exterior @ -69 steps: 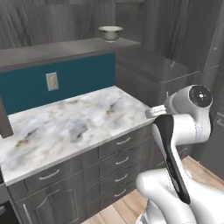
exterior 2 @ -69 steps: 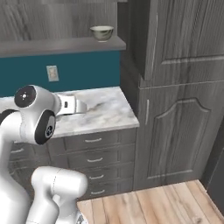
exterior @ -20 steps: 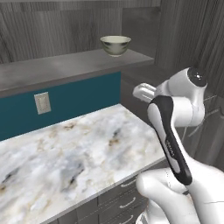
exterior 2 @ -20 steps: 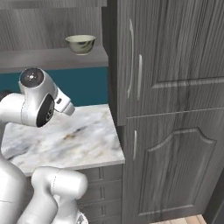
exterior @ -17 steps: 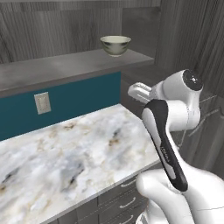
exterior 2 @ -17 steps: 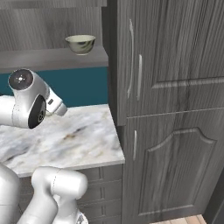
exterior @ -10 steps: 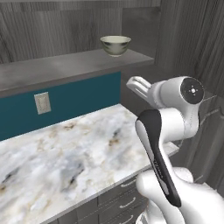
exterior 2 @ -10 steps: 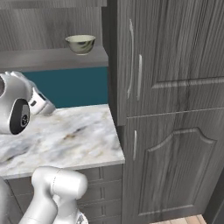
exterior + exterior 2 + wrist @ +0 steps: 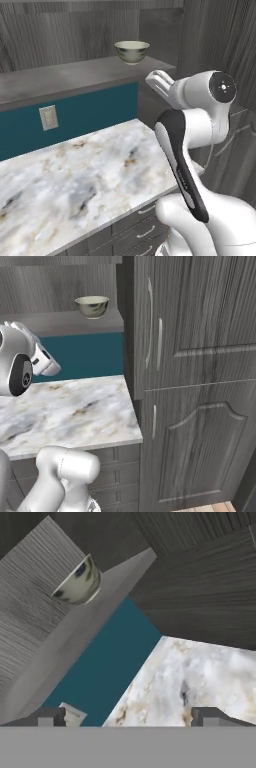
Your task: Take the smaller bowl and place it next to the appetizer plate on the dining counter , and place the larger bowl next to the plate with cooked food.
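Bowl (image 9: 132,51) waits untouched on the far shelf (image 9: 75,75), your gripper (image 9: 128,716) wide open and empty, so you have both placements left

Pale greenish bowl (image 9: 132,52) w/ dark markings, upright on grey shelf (image 9: 75,75) near cabinet end.

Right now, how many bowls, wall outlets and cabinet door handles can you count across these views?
Bowls: 1, the bowl on the grey shelf.
Wall outlets: 1, the outlet on the teal backsplash.
Cabinet door handles: 3, upper left handle, upper right handle, lower handle.
Total: 5
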### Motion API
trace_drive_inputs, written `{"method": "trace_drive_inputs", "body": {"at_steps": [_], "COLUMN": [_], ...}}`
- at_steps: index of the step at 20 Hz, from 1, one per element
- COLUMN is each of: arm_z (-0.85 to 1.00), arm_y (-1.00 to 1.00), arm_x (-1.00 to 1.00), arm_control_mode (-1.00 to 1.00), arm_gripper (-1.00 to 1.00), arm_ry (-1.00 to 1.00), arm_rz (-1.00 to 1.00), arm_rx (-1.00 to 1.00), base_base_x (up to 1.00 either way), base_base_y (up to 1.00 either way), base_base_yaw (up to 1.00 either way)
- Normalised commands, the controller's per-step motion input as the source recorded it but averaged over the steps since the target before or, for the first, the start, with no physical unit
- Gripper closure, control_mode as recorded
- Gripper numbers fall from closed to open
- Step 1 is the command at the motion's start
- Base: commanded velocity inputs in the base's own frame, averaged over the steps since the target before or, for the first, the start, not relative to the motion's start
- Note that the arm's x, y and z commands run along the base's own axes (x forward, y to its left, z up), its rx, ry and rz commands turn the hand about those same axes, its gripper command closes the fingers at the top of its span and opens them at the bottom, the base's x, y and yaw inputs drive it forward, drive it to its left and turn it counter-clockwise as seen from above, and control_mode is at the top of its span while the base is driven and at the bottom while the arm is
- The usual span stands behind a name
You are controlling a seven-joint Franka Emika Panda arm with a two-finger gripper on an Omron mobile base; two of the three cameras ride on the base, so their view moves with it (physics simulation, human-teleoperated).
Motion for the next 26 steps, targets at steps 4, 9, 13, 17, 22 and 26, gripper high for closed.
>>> {"method": "trace_drive_inputs", "body": {"at_steps": [4,9,13,17,22,26], "arm_z": [0.23,0.32,0.29,0.27,0.12,0.00], "arm_y": [-0.04,-0.04,-0.02,0.00,0.00,0.04], "arm_x": [0.31,0.48,0.42,0.26,0.00,0.00], "arm_control_mode": [-1.00,-1.00,-1.00,-1.00,-1.00,-1.00], "arm_gripper": [-1.00,-1.00,-1.00,-1.00,-1.00,-1.00], "arm_ry": [0.00,0.00,0.01,0.05,-0.04,-0.01], "arm_rz": [0.00,0.00,0.00,0.00,0.00,0.01], "arm_rx": [0.00,0.00,0.01,0.08,0.07,0.08], "base_base_x": [0.00,0.00,0.00,0.00,0.00,0.00], "base_base_y": [0.00,0.00,0.00,0.00,0.00,0.00], "base_base_yaw": [0.00,0.00,0.00,0.00,0.00,0.00]}}
